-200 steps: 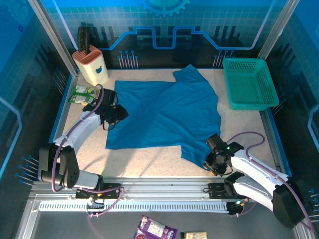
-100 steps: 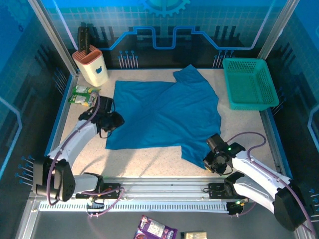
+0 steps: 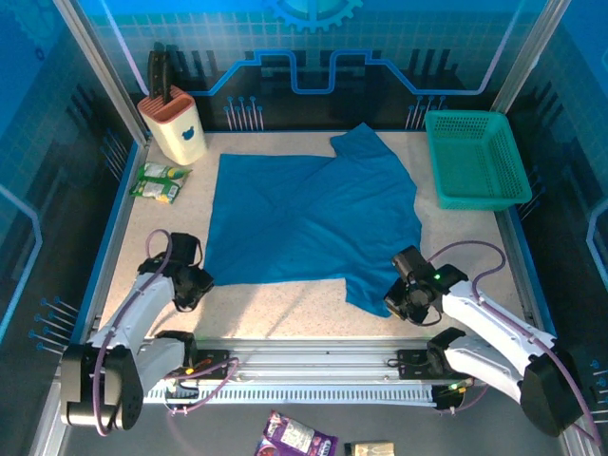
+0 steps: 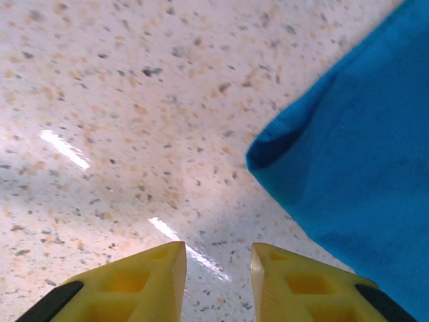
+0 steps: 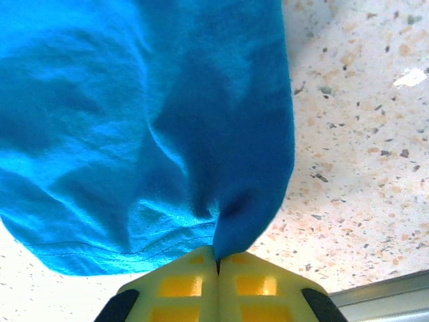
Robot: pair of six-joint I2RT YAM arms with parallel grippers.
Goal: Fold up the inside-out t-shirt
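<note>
No text, brand or number can be read. Print is carried by the green packet [image 3: 160,181] and the purple packet [image 3: 297,437], but it is too small to be made out.

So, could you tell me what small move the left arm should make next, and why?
Probably ease the left gripper onto the near corner of the t-shirt and close. The right gripper is shut on the cloth, while the left's jaws stand apart over bare table beside it.

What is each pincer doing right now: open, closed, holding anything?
Left pincer: open, holding nothing.
Right pincer: closed on the shirt.
</note>
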